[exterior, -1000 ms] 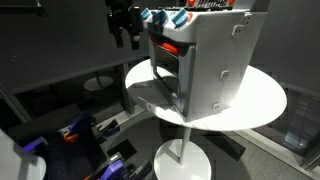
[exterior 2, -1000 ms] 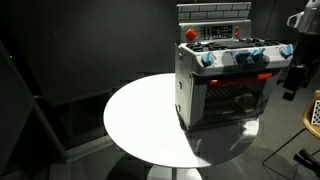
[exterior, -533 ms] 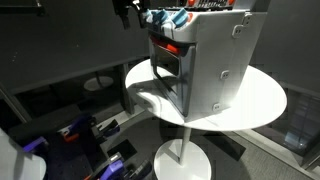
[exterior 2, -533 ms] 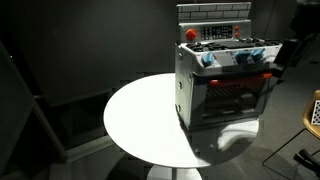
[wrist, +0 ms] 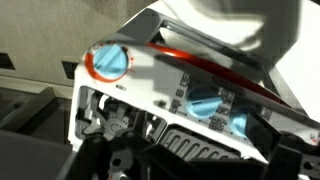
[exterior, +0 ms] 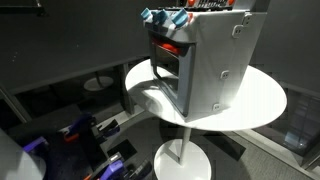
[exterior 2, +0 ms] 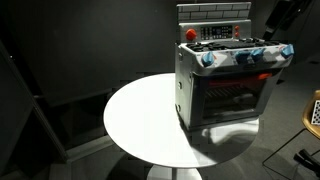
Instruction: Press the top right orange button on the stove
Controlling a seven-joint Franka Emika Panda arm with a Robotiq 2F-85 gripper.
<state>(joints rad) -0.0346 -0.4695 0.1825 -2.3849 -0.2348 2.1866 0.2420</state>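
Dark-walled room with a round white tabletop (exterior 2: 140, 120) on a single pedestal, seen in both exterior views. A small grey toy stove (exterior 2: 225, 85) stands close to one edge of the tabletop, its dark-framed oven door facing out over that edge and showing a dark interior. A row of blue knobs (exterior 2: 235, 57) runs along the front, and a raised back panel carries the small buttons, with one round orange-red button (exterior 2: 190, 34) at the panel's end.

My gripper (exterior 2: 278, 20) hangs high at the upper corner of an exterior view, above and beside the stove and touching nothing. It is a dark, partly cropped shape, so I cannot tell whether it is released or clenched. In the blurred wrist view, dark gripper parts fill the lower edge. Beyond them lies the stove top with a round pale blue knob ringed in orange-red and more pale blue knobs (wrist: 205, 105) nearby.

I judge the task as barely begun: nothing shows a press made. What is left is to line up over the top right orange button, come down on it and push. From the wrist view alone I cannot say that the orange-ringed knob there is the right one.
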